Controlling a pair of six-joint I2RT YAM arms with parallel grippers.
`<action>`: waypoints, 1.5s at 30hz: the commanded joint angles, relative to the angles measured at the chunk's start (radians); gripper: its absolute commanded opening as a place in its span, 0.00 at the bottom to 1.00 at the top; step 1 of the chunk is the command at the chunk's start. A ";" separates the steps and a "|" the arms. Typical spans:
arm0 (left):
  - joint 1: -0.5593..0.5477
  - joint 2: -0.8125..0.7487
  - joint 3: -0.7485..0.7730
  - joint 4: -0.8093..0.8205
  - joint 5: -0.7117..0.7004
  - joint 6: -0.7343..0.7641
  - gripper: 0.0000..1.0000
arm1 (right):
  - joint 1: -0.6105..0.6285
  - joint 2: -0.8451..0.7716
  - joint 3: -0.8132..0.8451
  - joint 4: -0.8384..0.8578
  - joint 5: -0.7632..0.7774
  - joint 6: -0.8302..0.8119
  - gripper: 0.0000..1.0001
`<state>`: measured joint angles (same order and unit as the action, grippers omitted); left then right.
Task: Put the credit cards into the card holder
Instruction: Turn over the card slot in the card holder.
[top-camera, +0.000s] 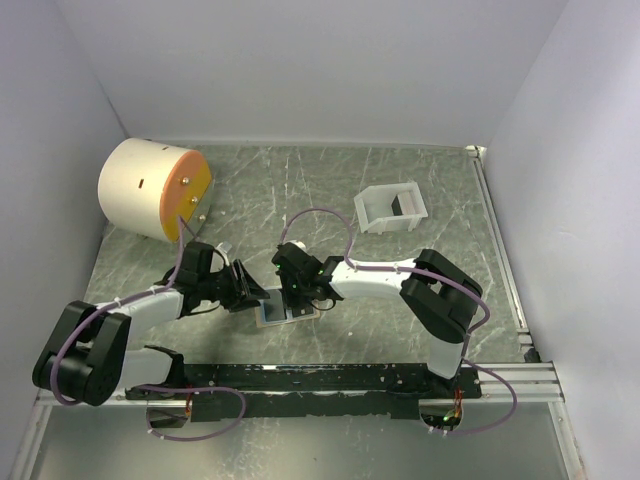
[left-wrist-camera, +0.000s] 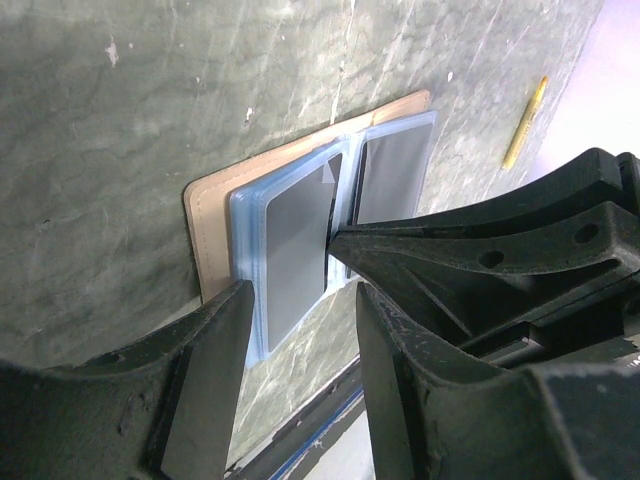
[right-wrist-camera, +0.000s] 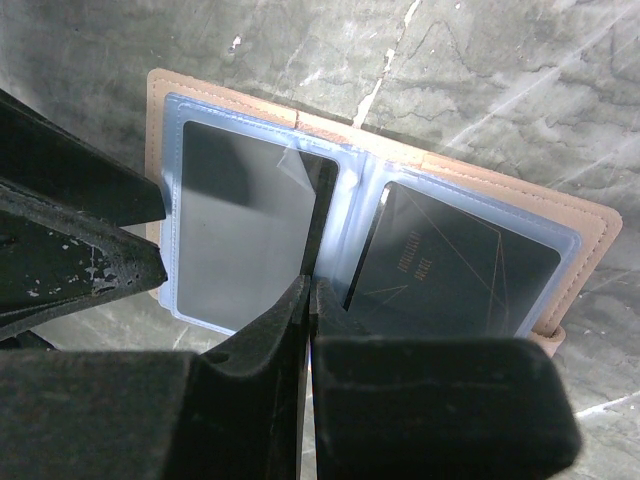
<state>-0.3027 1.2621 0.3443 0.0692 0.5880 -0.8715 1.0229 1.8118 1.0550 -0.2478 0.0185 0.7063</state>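
The card holder lies open on the table, tan outside with pale blue pockets, and shows small in the top view. A grey credit card sits in its left pocket and a dark one with gold lines in the right pocket. My right gripper is shut at the centre fold, its tips pinching the grey card's inner edge. My left gripper stands open just over the holder's outer side, nothing between its fingers.
A big cream cylinder with an orange face stands at the back left. A white box-like tray sits at the back right. A yellow stick lies beyond the holder. A black rail runs along the near edge, and white walls enclose the table.
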 joint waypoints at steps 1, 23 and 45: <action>0.010 0.019 -0.015 0.068 0.026 -0.005 0.57 | 0.005 0.024 0.005 -0.052 0.029 -0.008 0.03; 0.008 0.026 -0.037 0.184 0.099 -0.068 0.56 | 0.008 0.025 -0.008 -0.032 0.018 -0.004 0.03; 0.002 -0.003 -0.008 0.178 0.129 -0.087 0.57 | 0.008 -0.081 -0.039 0.038 0.055 0.005 0.14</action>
<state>-0.3027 1.2770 0.3164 0.2214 0.6880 -0.9546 1.0271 1.7741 1.0306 -0.2317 0.0391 0.7063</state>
